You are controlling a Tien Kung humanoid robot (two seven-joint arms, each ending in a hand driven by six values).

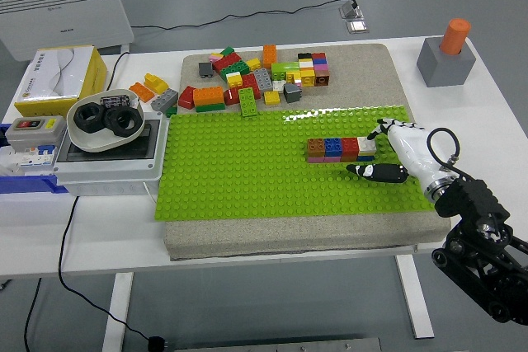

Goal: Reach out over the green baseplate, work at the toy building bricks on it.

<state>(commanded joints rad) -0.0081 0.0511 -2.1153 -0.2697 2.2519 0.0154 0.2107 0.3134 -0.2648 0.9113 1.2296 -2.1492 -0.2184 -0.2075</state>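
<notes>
A green baseplate (247, 171) lies on a beige mat. A short row of bricks (340, 148), brown, blue, red and white from left to right, is fixed on its right half. My right hand (368, 156), white with black fingers, reaches in from the lower right to the row's white end. Its thumb (375, 173) lies flat on the plate just in front of the row. Its other fingers (381, 129) sit by the white brick's right side. The hand is spread and holds nothing. The left arm is out of view.
A pile of loose coloured bricks (256, 80) lies on the mat behind the plate. A white bowl with black rings (106, 121) stands on a box at the left, beside a yellow carton (62, 80). A grey block with an orange cylinder (447, 55) stands at the far right.
</notes>
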